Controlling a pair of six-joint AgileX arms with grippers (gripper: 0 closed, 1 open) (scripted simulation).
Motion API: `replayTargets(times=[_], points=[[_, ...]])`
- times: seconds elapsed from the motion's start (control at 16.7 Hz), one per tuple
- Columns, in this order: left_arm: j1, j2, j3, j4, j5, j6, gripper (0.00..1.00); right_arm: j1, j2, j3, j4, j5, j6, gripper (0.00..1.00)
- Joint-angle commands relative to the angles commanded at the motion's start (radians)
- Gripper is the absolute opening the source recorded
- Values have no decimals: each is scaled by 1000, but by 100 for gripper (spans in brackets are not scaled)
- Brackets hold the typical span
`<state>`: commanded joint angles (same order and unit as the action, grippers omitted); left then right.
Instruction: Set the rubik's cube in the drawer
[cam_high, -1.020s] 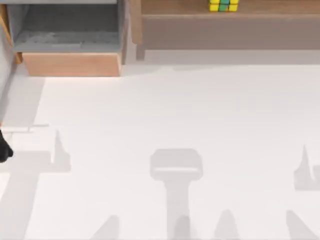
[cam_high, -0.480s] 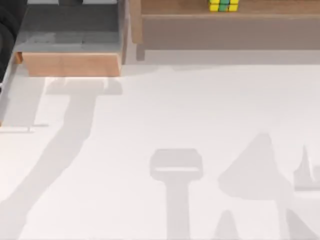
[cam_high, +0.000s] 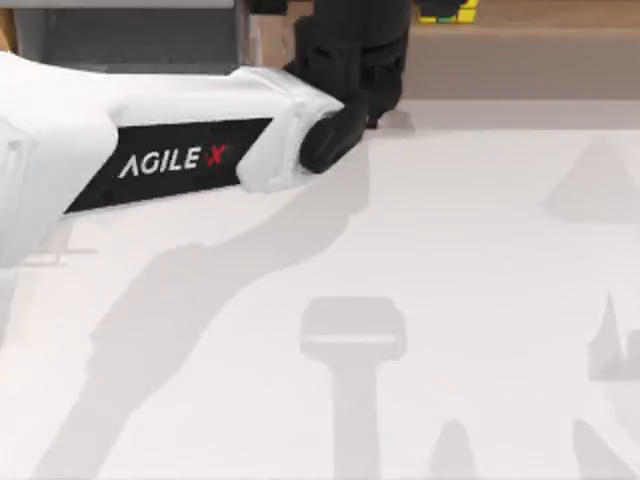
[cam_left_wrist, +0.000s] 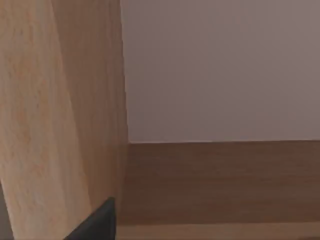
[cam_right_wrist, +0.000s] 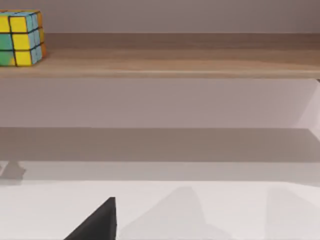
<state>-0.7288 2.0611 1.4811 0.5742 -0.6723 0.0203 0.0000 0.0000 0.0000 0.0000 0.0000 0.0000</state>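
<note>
Left gripper (cam_high: 345, 40), black two-finger claw, grip state cannot tell; arm has swung in across grey-lined tan drawer (cam_high: 130, 40) toward yellow-green tiled rubik's cube (cam_high: 447, 11) on brown wooden shelf (cam_high: 520, 60); pickup pending.

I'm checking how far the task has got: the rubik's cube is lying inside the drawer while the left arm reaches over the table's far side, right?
Not quite. The rubik's cube is not in the drawer; it sits on the long brown wooden shelf, as the right wrist view shows. The rest holds: in the top view the left arm reaches across the table's far side toward the shelf.
</note>
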Motion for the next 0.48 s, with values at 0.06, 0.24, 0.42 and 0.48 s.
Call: replayTargets(times=[0.06, 0.24, 0.42, 0.48], points=[[-27, 90, 62, 24, -28, 0, 100, 0, 0, 0, 0, 0, 0, 100], [-92, 300, 214, 85, -96, -2, 100, 0, 0, 0, 0, 0, 0, 100], [-128, 413, 303, 122, -134, -5, 100, 0, 0, 0, 0, 0, 0, 100], [-133, 429, 316, 128, -140, -6, 100, 0, 0, 0, 0, 0, 0, 100]])
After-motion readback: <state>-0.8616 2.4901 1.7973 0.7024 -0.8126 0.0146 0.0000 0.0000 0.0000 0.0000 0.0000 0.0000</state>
